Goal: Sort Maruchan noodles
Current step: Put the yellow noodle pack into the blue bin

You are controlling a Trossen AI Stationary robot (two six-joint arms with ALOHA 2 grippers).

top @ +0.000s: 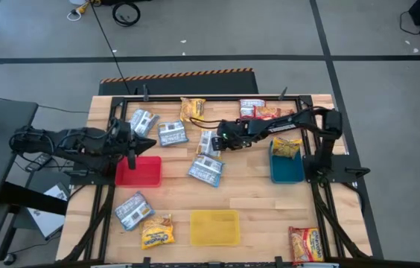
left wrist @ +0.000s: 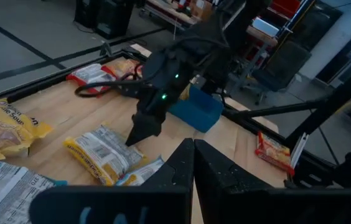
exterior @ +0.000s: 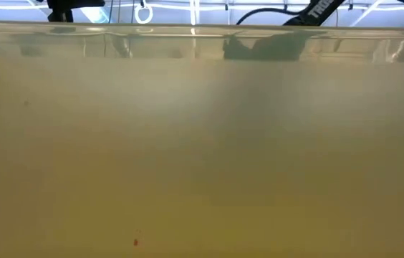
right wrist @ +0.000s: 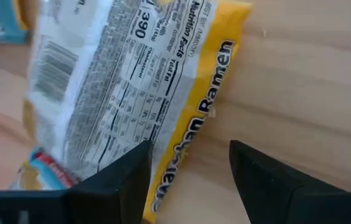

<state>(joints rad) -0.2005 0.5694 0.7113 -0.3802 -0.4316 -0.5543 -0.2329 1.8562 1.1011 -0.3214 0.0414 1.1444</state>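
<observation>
Ramen packets lie scattered on the wooden table: blue-and-white ones [top: 172, 133] [top: 205, 170] [top: 132, 210], yellow ones [top: 192, 109] [top: 156, 232] and red ones [top: 258, 110] [top: 306, 244]. My right gripper [right wrist: 188, 180] is open and points down over a yellow packet [right wrist: 163, 93] that lies print side up at mid-table [top: 208, 141]. The packet's yellow edge [right wrist: 194, 143] shows between the fingers. My left gripper [left wrist: 193, 163] is shut and empty above the red tray [top: 138, 173]. Another yellow packet [top: 287, 147] lies on the blue tray [top: 286, 171]. My right gripper comes at the yellow packet's long yellow edge [right wrist: 194, 143] from above, one finger [right wrist: 119, 180] over the packet and the other [right wrist: 269, 180] over bare wood. I cannot tell whether the fingers touch it. The packet lies flat on the table.
A yellow tray [top: 214, 227] stands near the front edge, and its wall [exterior: 202, 143] fills the low view. A black frame [top: 217, 98] runs around the table. Bare wood shows between the yellow tray and the blue tray.
</observation>
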